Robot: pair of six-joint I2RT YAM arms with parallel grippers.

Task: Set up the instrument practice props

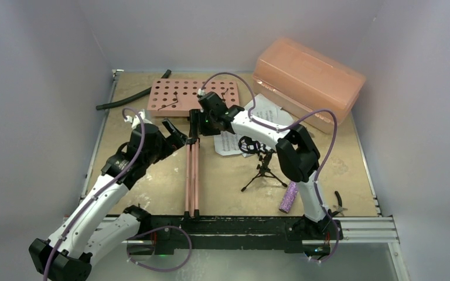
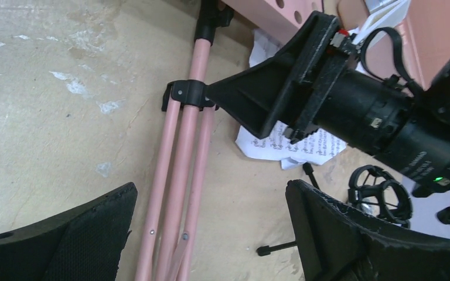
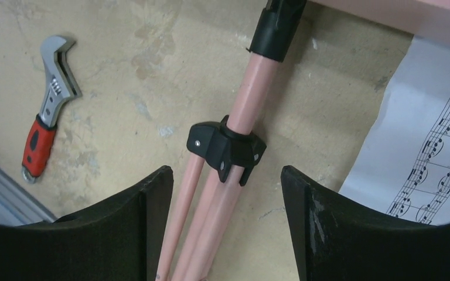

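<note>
While the pink music stand (image 1: 192, 170) lies flat mid-table with legs folded, the right gripper (image 3: 222, 175), fingers apart either side of the legs by the black collar (image 3: 227, 149), should close squarely there, the left gripper (image 2: 211, 188) hanging wide open over them

Folded music stand legs (image 1: 193, 175) lie flat down the tabletop (image 1: 152, 187) centre, with open board to their left. The right side is tight: sheet music (image 1: 228, 143), mic tripod (image 1: 262, 170), microphone (image 1: 289, 197). Right gripper (image 3: 222, 175) has its jaws straddling the collar (image 3: 227, 149) and left gripper (image 2: 211, 199) is just beside it, so there's little clearance there. Salmon box (image 1: 307, 76) blocks back right.
</note>
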